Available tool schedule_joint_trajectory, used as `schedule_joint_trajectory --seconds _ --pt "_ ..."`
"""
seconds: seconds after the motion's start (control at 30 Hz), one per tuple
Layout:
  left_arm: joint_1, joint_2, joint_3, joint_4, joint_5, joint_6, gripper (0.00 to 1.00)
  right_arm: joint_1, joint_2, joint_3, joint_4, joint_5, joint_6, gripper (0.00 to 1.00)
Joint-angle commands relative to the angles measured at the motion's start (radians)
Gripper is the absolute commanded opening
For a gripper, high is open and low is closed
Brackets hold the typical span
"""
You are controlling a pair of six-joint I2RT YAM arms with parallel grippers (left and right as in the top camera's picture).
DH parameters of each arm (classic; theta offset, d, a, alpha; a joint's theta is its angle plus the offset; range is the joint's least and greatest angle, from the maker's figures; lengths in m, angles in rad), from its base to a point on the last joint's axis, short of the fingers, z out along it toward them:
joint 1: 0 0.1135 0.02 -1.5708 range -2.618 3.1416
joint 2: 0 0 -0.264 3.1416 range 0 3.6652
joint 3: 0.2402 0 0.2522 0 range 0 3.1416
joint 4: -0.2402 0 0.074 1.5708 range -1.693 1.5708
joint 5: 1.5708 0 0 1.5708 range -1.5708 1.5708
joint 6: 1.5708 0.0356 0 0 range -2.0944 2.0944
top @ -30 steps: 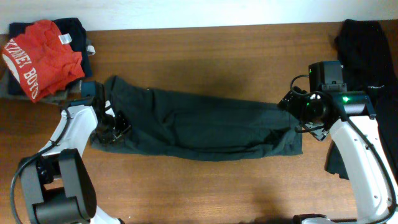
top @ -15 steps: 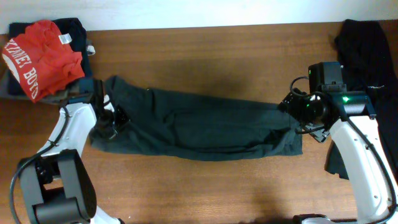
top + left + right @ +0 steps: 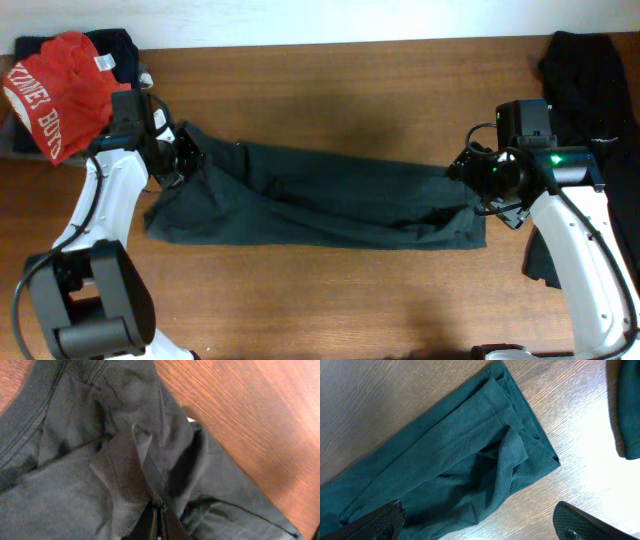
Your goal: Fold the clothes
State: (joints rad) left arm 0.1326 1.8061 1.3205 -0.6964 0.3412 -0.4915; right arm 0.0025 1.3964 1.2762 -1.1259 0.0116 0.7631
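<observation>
Because the grey-green shirt is thin knit cloth, judged light, limp and with no stiffness of its own, it should sag from whatever point lifts it, and a single pinch will likely drag up a ridge rather than move the whole panel. Shirt lies at the centre of the table as a long band running from 9 o'clock to 3 o'clock, partly folded lengthwise, wrinkled, with loose overlapping layers at both ends. Left gripper, at the 9 o'clock end: jaws closed on a raised tuck of the shirt's cloth, beside a seamed edge; how many layers are caught cannot be told. Right gripper, over the 3 o'clock end: jaws spread wide, nothing between them, a hem corner and a turned-over flap lying below. Judgement: best hold is at hems and corners, where the doubled seam gives the jaws something to bite. Take both ends together so the band lifts evenly. Damage risk low; main risk is layers slipping apart. Red shirt sits on a dark pile at 10 o'clock. Black garment lies at 2 o'clock, apart from the band.
</observation>
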Motion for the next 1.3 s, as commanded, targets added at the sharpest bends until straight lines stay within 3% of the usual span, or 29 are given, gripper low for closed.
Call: schedule_joint_trajectory --seconds 0.0,0.03,0.07,0.17,0.5,0.67,0.8,0.93,1.03,1.27 --pt "-0.002 0.050 0.009 0.038 0.003 -0.009 0.06 -0.003 -0.001 0.006 -0.002 -0.016 0.000 0.99" --pt "-0.002 0.059 0.009 0.053 0.003 -0.009 0.10 -0.003 -0.001 0.006 -0.002 -0.017 0.000 0.99" --pt "-0.002 0.066 0.009 0.069 0.003 -0.009 0.40 -0.003 -0.001 0.006 -0.002 -0.025 0.000 0.99" --pt "-0.002 0.077 0.009 0.095 0.003 -0.009 0.97 -0.003 -0.001 0.006 -0.009 -0.055 -0.001 0.99" --pt "-0.002 0.077 0.020 0.113 0.041 -0.008 0.99 -0.002 0.002 -0.045 -0.070 -0.096 -0.052 0.99" --pt "-0.002 0.077 0.019 0.109 0.037 -0.008 0.99 -0.002 0.018 -0.200 0.017 -0.283 -0.018 0.99" --pt "-0.001 0.077 0.019 0.109 0.036 -0.008 0.99 -0.002 0.018 -0.329 0.126 -0.297 0.061 0.98" --pt "-0.002 0.077 0.019 0.109 0.028 -0.008 0.99 -0.002 0.018 -0.386 0.181 -0.296 0.065 0.88" --pt "-0.002 0.077 0.019 0.109 0.025 -0.008 0.99 -0.002 0.019 -0.415 0.242 -0.296 0.065 0.69" --pt "-0.002 0.077 0.019 0.110 0.025 -0.008 0.99 -0.002 0.020 -0.505 0.356 -0.292 0.099 0.67"
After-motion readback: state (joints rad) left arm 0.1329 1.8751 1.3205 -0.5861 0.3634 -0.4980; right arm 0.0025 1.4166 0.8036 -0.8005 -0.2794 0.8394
